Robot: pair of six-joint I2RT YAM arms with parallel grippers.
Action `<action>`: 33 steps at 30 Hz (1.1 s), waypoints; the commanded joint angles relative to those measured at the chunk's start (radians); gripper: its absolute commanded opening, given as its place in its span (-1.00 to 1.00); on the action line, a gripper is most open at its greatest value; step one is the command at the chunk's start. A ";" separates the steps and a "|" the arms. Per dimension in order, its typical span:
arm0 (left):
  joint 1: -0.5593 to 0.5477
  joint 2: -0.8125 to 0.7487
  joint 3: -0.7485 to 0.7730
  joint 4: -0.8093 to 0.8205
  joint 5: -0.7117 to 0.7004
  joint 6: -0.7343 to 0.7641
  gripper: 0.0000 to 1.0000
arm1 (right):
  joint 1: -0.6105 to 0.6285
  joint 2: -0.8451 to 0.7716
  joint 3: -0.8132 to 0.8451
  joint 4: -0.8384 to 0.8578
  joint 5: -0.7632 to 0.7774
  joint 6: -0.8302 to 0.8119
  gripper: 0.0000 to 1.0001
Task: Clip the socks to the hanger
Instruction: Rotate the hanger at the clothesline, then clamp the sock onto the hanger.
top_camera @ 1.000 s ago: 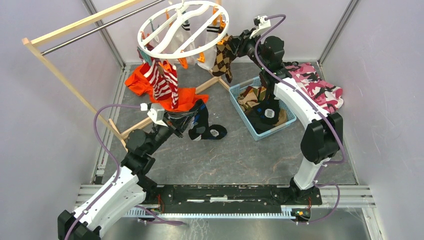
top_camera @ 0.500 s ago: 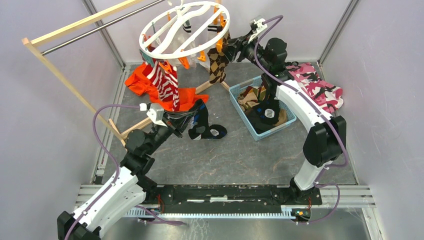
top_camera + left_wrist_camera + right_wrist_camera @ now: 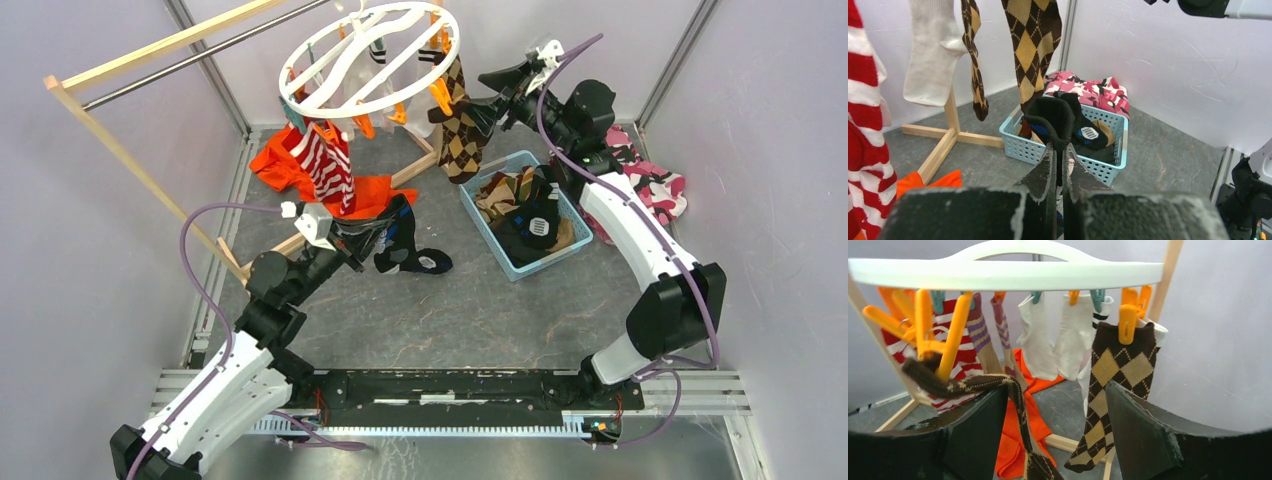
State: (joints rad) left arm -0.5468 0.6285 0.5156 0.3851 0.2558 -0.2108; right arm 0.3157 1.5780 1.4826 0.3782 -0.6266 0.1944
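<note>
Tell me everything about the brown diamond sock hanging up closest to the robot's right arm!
The brown argyle sock is soft knit, dark brown with tan diamonds. It hangs straight down, cuff up, toe lowest, clear of the floor. An orange clip pinches its cuff and dangles from the white hanger ring. A white sock hangs beside it. The right gripper is open in front of it, not holding it.

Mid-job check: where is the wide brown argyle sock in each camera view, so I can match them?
Top external: brown argyle sock hangs at the right rim of the hanger, beside the right pincer.
Left wrist: top centre, above the basket.
Right wrist: right of centre, under an orange clip.
Shared landmark: red-and-white striped sock, left of it everywhere.
</note>
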 commanded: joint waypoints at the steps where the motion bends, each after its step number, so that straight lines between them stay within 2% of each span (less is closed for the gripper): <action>1: -0.002 0.000 0.058 -0.029 0.029 0.086 -0.96 | -0.005 -0.066 -0.031 0.000 -0.115 -0.082 0.56; 16: -0.002 -0.009 0.061 -0.064 0.023 0.128 -0.95 | -0.005 -0.132 -0.080 -0.100 -0.217 -0.233 0.68; 25: -0.002 -0.005 0.050 -0.060 0.018 0.152 -0.96 | 0.005 -0.152 -0.056 -0.085 -0.330 -0.253 0.69; 28: -0.003 -0.009 0.049 -0.064 0.018 0.154 -0.95 | 0.058 -0.165 -0.035 -0.125 -0.366 -0.317 0.67; 33: -0.002 -0.048 0.038 -0.083 0.015 0.151 -0.95 | 0.226 -0.178 0.024 -0.364 -0.302 -0.549 0.65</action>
State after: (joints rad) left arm -0.5468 0.6197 0.5343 0.2844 0.2710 -0.0986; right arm 0.4217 1.4525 1.4342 0.1627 -0.9360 -0.1654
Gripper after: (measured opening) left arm 0.050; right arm 0.835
